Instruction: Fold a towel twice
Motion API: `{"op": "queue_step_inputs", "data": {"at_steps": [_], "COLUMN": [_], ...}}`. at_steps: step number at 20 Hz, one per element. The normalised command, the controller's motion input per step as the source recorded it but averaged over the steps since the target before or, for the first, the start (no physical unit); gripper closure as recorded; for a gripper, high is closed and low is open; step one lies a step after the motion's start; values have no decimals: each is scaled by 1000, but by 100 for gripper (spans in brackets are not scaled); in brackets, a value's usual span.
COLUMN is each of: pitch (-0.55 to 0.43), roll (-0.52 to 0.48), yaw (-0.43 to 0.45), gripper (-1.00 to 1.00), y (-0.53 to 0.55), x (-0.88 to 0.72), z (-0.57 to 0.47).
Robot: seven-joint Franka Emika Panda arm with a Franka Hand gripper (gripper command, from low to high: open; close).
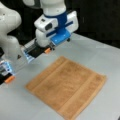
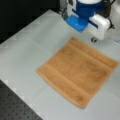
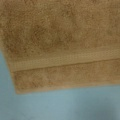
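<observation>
Lying flat, unfolded: square terry towel [image 1: 67,85] on grey table [image 2: 30,45]; jaws fully open.

Arm [image 1: 10,37]: glossy white rounded shells, thick joints, dark seams btwn segments. Near a front view's left edge, a small black triangle mark on the white casing, plus blue-lit strips and orange tabs on a black section. Wrist end carries a white boxy housing [image 1: 46,25] w/ dark camera window, and a bright blue bracket [image 1: 60,35] wrapped round it; same blue mount [image 2: 80,17] w/ white block in both front views. Hand visible.
</observation>
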Motion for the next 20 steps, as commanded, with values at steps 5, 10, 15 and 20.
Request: {"op": "queue_step_inputs", "data": {"at_steps": [5,10,15,20], "pitch": [146,230,341,297], "roll": [-32,-116,-189,-284], "yaw": [-386,-292,-70,35], "gripper": [-100,-100,-100,-100], "y": [340,516,478,335], "x": [718,797,660,580], "z": [-133,-65,123,14]}}
